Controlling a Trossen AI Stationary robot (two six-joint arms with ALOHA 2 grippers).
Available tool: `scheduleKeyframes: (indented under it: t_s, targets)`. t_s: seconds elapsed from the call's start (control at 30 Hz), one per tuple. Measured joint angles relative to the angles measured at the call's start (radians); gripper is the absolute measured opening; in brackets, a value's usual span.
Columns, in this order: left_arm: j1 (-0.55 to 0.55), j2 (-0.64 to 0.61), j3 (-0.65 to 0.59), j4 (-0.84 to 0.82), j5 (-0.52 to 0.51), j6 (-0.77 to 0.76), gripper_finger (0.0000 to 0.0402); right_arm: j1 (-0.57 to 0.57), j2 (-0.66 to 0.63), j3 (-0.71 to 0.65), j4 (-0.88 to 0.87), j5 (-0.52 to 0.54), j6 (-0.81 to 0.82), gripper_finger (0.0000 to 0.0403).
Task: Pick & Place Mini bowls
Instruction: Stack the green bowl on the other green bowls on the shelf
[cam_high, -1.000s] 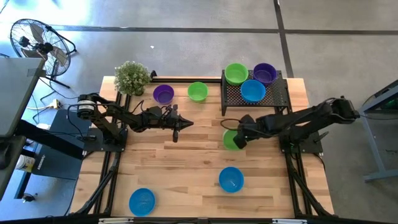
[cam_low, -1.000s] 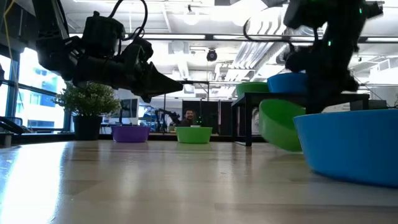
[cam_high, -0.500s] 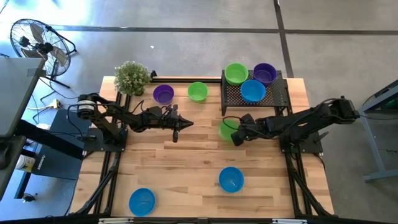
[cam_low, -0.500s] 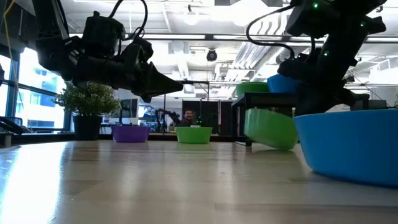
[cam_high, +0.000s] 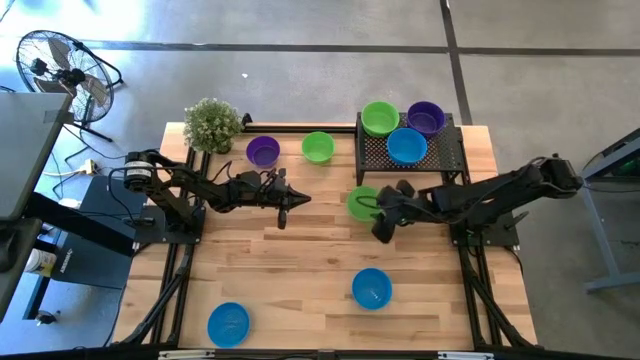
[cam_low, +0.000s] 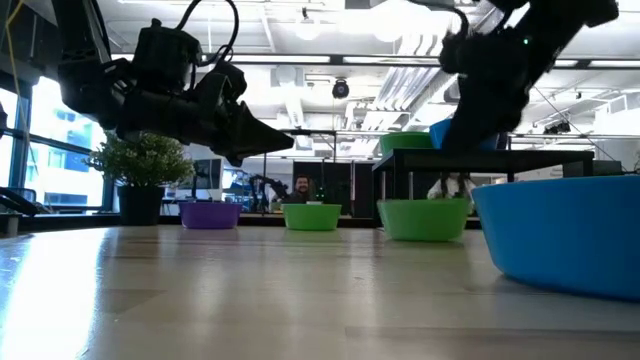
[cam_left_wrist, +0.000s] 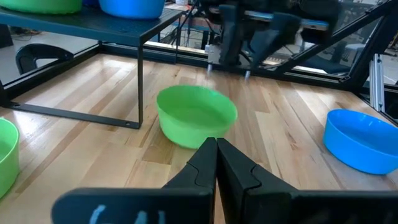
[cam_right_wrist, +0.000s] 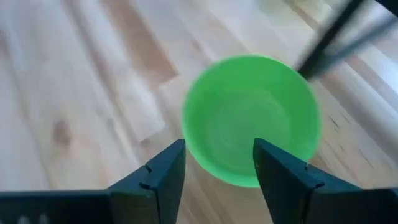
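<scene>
Right end effector (cam_high: 384, 222) spread and clear of the green mini bowl (cam_high: 363, 202), which sits upright on the counter (cam_high: 300, 270) at the black mesh rack's (cam_high: 408, 160) 7 o'clock; lift straight, avoid clipping the rim; left end effector (cam_high: 290, 200) pressed together, idle.

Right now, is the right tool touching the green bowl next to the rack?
Apart. The right wrist view shows the right tool open above the green bowl, and the low view shows the bowl sitting flat on the table with the arm lifted above it.
</scene>
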Motion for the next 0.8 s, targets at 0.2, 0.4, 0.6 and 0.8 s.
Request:
scheduleKeyframes:
  t_s: [0.2,0.4,0.6,0.8]
  targets:
    - [0.000,0.000,0.000,0.000,0.000,0.000,0.0000,-0.008,0.114,0.050,-0.007,-0.046,-0.160,0.0193]
    - [0.000,0.000,0.000,0.000,-0.001,0.000,0.0000,-0.020,0.269,0.118,-0.008,-0.093,-0.373,0.0201]
    - [0.000,0.000,0.000,-0.007,-0.001,0.001,0.0000,-0.027,0.376,0.161,-0.009,-0.101,-0.484,0.0181]
    - [0.000,0.000,0.000,-0.007,-0.001,0.004,0.0000,-0.033,0.417,0.168,-0.012,-0.111,-0.476,0.0117]
